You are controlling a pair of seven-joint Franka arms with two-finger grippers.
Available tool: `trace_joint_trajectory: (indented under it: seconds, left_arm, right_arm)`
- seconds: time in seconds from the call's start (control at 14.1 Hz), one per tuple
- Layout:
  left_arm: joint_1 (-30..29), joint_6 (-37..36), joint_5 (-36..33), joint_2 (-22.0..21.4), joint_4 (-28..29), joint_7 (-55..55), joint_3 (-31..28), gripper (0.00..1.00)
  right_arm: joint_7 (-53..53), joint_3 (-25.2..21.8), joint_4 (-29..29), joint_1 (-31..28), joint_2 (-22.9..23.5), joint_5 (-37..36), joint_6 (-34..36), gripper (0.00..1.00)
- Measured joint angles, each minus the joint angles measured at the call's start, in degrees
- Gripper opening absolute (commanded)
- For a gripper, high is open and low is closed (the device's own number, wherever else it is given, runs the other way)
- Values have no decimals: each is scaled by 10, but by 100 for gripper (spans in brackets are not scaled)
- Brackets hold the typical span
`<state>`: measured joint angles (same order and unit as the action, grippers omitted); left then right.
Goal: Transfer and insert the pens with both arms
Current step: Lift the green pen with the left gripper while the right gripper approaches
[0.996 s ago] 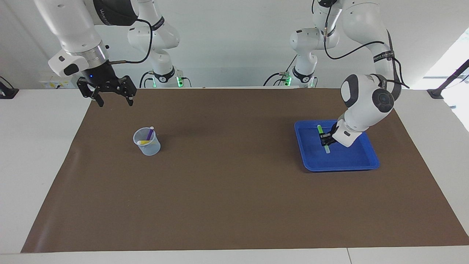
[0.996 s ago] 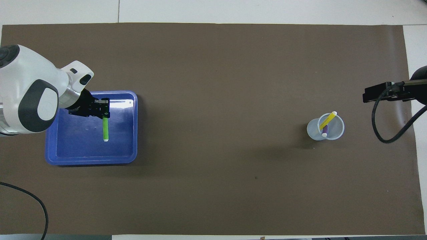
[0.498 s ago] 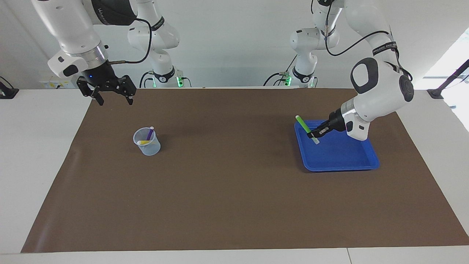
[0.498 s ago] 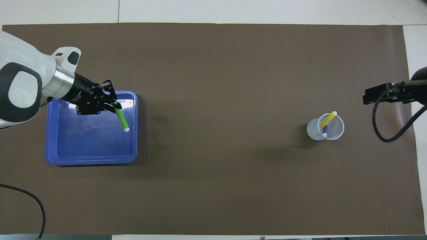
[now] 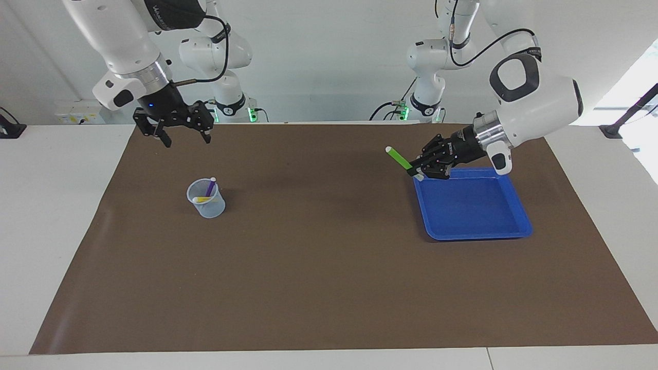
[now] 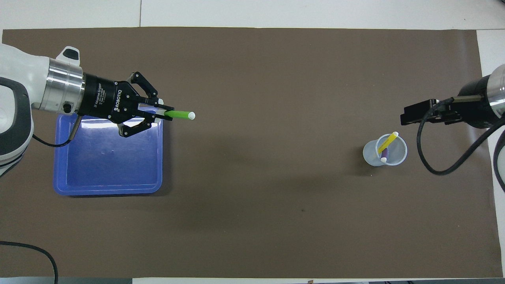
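Scanning from the left arm's end, we see the left gripper [image 6: 163,114] pinching the slim green pen [image 6: 179,115], raised over the shallow blue plastic tray's [image 6: 63,185] edge. Open brown mat [image 6: 268,165] follows. Yellow and purple pens [image 6: 386,144] stand half hidden in the clear plastic cup [image 6: 371,156]; the right gripper [image 5: 185,137], spread wide, hangs above the mat, partly cut off overhead.
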<state>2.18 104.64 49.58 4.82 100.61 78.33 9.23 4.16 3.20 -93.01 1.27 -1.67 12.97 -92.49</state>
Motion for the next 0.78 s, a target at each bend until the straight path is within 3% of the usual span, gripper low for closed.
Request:
trace_joint_trajectory:
  seconds: [0.36,0.57,0.78]
  left_arm:
    - [85,80,105,-48,55,90,2,0]
    - [149,177,182,-79,123,90,3,0]
    - [201,250,228,-97,166,90,4,0]
  right_arm:
    - [56,33,-1,1,1,141,-85,100]
    - [126,102,-13,5,2,156,-163,100]
    - [151,139,-20,8,2,156,-183,100]
